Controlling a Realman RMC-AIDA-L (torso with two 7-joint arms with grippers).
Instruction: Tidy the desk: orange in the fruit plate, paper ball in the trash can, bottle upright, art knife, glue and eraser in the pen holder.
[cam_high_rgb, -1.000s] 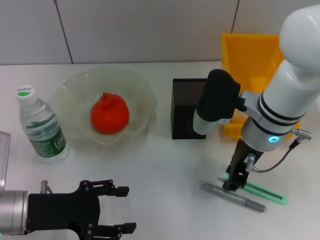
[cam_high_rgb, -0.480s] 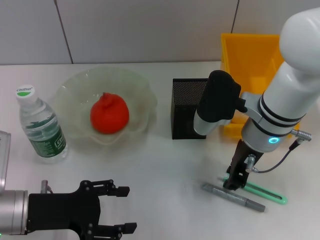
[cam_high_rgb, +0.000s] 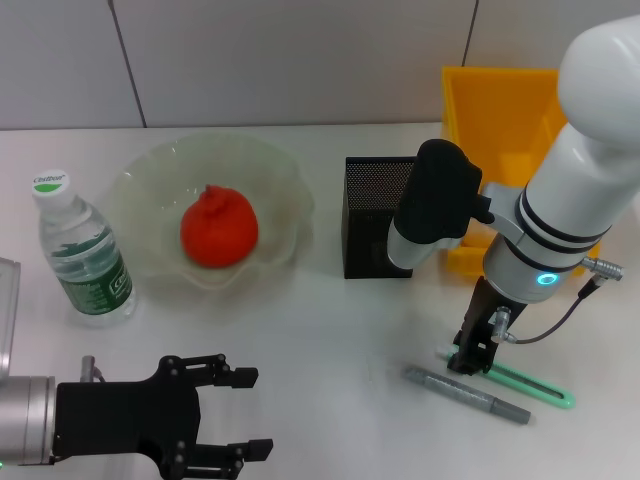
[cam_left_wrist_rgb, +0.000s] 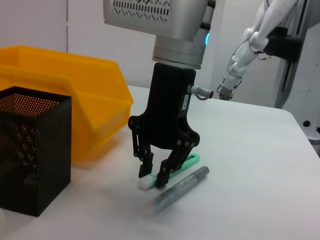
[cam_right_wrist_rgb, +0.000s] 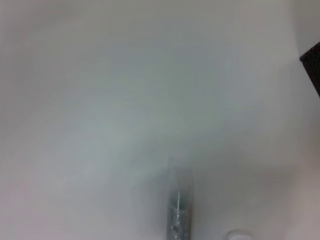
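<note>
Eraser (cam_left_wrist_rgb: 145, 182) sits on the table (cam_high_rgb: 330, 330) right under my right pincer (cam_left_wrist_rgb: 154, 177), fingers clamped on it. Green art knife (cam_high_rgb: 530, 385) and grey glue (cam_high_rgb: 467, 394) lie alongside. Left pincer (cam_high_rgb: 215, 415) released, far off.

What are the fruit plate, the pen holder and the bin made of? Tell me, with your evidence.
Fruit plate: looks like clear glass or plastic, glossy, since the table shows through its wavy rim.
Pen holder: seems black metal mesh, matte, with fine perforations visible in the left wrist view.
Bin: likely moulded yellow plastic, smooth with a slight sheen.
</note>
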